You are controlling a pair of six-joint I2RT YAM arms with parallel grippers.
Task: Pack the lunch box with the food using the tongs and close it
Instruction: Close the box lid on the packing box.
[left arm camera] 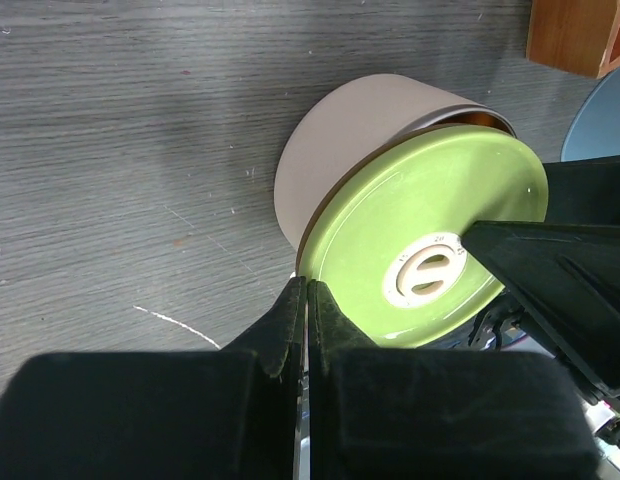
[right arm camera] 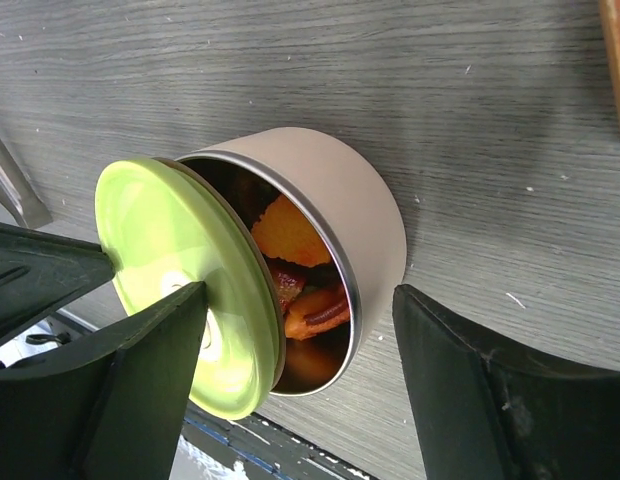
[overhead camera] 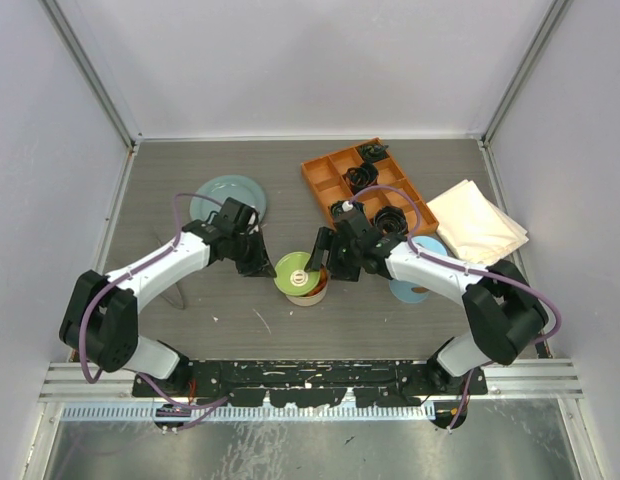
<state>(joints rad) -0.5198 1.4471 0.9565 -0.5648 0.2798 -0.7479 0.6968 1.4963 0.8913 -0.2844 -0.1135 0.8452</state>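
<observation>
The round steel tin (overhead camera: pixel 308 292) (left arm camera: pixel 360 130) (right arm camera: pixel 355 200) stands mid-table with the food (right arm camera: pixel 290 235), orange and red chunks, inside it. Its green lid (overhead camera: pixel 298 272) (left arm camera: pixel 420 250) (right arm camera: pixel 165 240) leans tilted on the rim and leaves a gap. My right gripper (overhead camera: pixel 320 262) (right arm camera: pixel 300 295) is open and straddles the lid and tin. Its left finger (right arm camera: pixel 155 350) rests on the lid's face, and the right one stands clear of the tin wall. My left gripper (overhead camera: pixel 258 258) (left arm camera: pixel 308 285) is shut, its tips at the lid's edge.
An orange compartment tray (overhead camera: pixel 365 185) of black coils stands behind the right arm. A teal plate (overhead camera: pixel 228 200) lies back left and a white cloth (overhead camera: pixel 477 222) to the right. A light-blue round piece (overhead camera: pixel 410 290) sits under the right forearm.
</observation>
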